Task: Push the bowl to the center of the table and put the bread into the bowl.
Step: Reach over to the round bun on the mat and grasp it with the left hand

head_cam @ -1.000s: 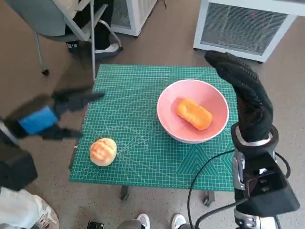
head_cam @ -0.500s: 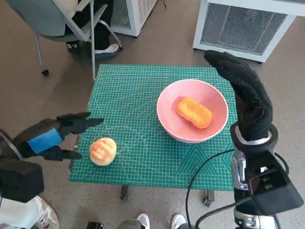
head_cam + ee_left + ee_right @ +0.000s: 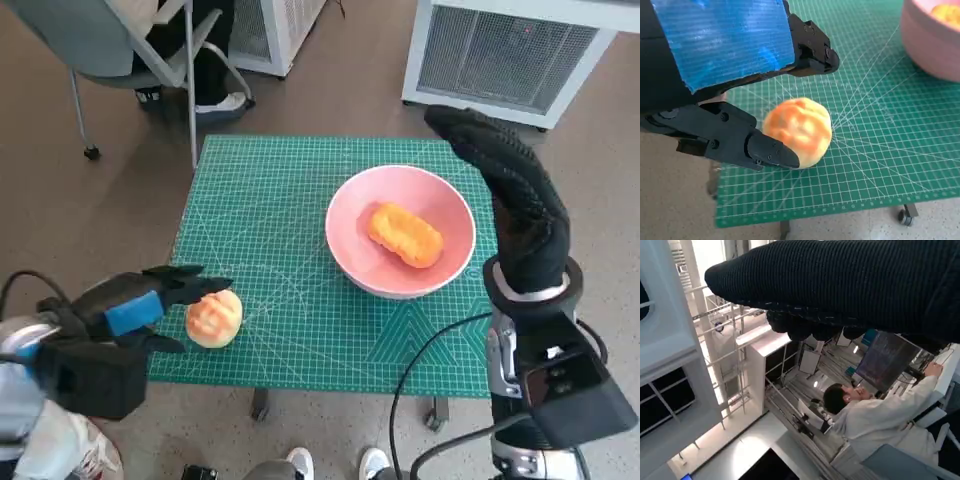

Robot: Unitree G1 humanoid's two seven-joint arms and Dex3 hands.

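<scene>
A humanoid robot's left hand [image 3: 140, 308], black with blue tape across its back, reaches in at the near left corner of a green cutting mat [image 3: 280, 220] covering a small table; its fingers are spread apart around a round golden bread roll [image 3: 214, 318], one finger above the roll and another below it, and the left wrist view shows the roll [image 3: 799, 130] lying on the mat between those black fingers [image 3: 765, 150], the lower fingertip right against its side, though whether it actually presses the crust cannot be told; the hand has hold of nothing. The pink bowl [image 3: 440, 205] stands on the right half of the mat, well apart from the roll, and a longer orange piece of bread [image 3: 405, 235] lies inside it, tilted across the bottom; a slice of the bowl's pink wall [image 3: 932, 45] also shows at the edge of the left wrist view. The right hand [image 3: 510, 200], in a black knitted glove, is raised upright high above the table to the right of the bowl, fingers extended and close together, gripping nothing. In the right wrist view the glove [image 3: 850, 285] fills the upper part of the picture, and beyond it a person in a pale coat [image 3: 875, 415] sits in a room; in the head view a grey chair [image 3: 120, 45] and two white cabinets [image 3: 520, 55] stand on the floor beyond the table.
</scene>
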